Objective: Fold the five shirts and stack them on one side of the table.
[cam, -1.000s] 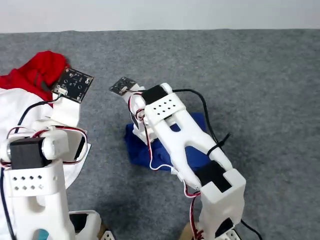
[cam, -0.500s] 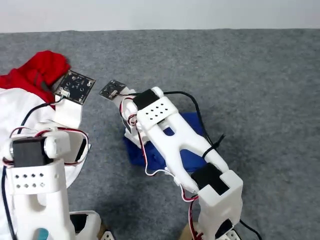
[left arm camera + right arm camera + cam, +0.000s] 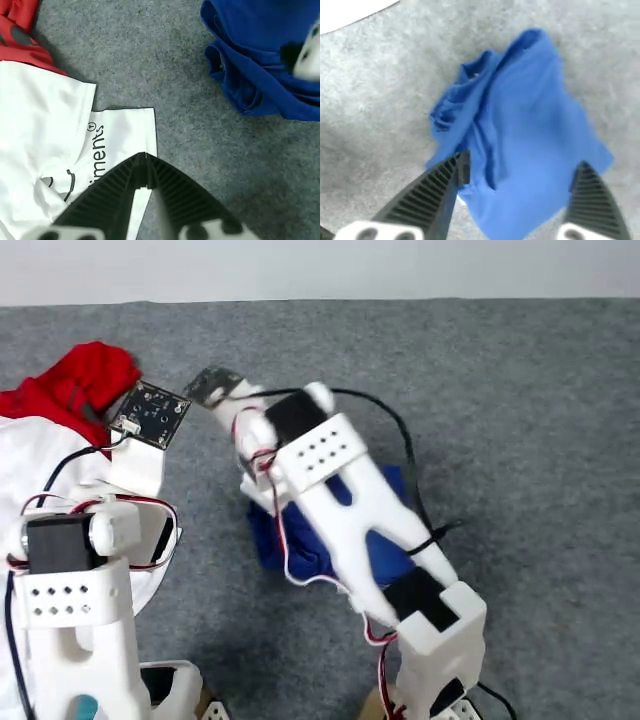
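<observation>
At mid-table — A: blue shirt point(image 3: 530, 100) lies crumpled on the grey table point(image 3: 520, 390). Right gripper point(image 3: 520, 175) is over it, fingers wide apart, holding nothing.
B: Left gripper point(image 3: 146, 160)?
A: Fingers pressed together, nothing between them, over the edge of the white shirt point(image 3: 50, 125) at the left of the high view. Red shirt point(image 3: 85, 380) is bunched beyond the white one, touching it.
</observation>
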Tool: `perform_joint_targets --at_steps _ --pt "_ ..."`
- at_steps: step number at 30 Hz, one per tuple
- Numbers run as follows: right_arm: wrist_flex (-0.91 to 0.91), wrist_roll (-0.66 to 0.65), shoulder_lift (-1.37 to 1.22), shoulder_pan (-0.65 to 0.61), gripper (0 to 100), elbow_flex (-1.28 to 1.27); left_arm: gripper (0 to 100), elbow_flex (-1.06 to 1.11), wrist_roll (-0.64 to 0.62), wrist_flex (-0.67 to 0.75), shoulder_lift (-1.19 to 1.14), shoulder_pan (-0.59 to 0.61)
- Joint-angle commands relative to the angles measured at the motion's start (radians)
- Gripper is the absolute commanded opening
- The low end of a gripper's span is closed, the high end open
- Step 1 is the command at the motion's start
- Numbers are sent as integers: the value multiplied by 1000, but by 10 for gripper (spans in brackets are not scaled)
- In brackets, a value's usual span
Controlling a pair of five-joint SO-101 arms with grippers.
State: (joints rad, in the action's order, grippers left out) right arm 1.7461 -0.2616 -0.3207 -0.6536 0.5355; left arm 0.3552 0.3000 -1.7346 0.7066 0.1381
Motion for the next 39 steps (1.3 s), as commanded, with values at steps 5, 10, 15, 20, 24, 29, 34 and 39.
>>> perform_joint_targets --at_steps 5,10,15,20,24,29,34,39 --pt "12 -2 -10 197 37 28 2 -2 -3 -18 20 -3" --pt "8 -2 -127 265 8 28 2 -8 -3 -18 20 -3" --pt "5 -2 -213 236 10 28 2 -8 -3 -18 20 5" --pt "18 2 -317 107 10 28 2 -10 -3 -17 51 5" --pt "39 8 -305 -64 10 31 2 -10 -3 -17 140 11" --pt "41 2 -240 -163 10 34 2 -4 -3 -17 242 152" --pt "42 8 -116 -59 10 28 2 -4 -3 -17 344 316" --pt "44 6 -137 18 10 28 2 -4 -3 -17 451 413"
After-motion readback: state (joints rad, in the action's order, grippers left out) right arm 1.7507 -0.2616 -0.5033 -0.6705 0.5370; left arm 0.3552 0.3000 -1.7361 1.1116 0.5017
